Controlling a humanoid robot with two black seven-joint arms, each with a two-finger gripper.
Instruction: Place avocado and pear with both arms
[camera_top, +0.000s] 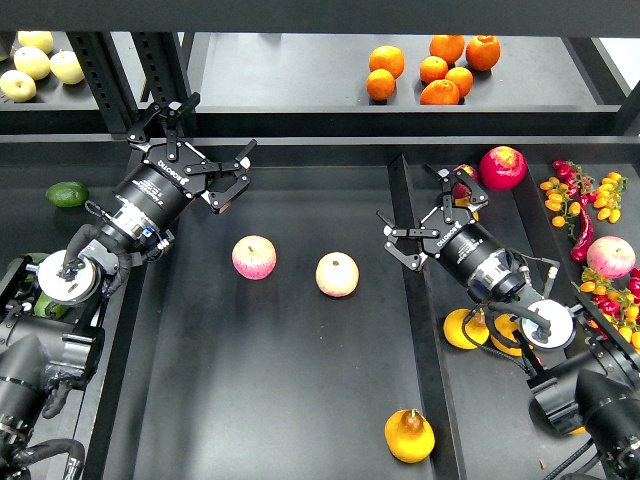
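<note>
The yellow-orange pear (410, 435) lies on the middle tray (280, 380), near its front right corner, far from both grippers. My left gripper (200, 150) is open and empty at the tray's back left corner. It stands over the spot where a green avocado lay, and that avocado is now hidden behind it. My right gripper (425, 218) is open and empty over the divider (420, 330) between the middle tray and the right bin.
Two pink apples (254, 257) (337, 274) lie mid-tray. A dark green avocado (67, 193) lies in the left bin. The right bin holds red apples and yellow-orange fruit (463, 330), and small tomatoes (595, 190) lie in the bin beyond it. Oranges (430, 68) sit on the back shelf.
</note>
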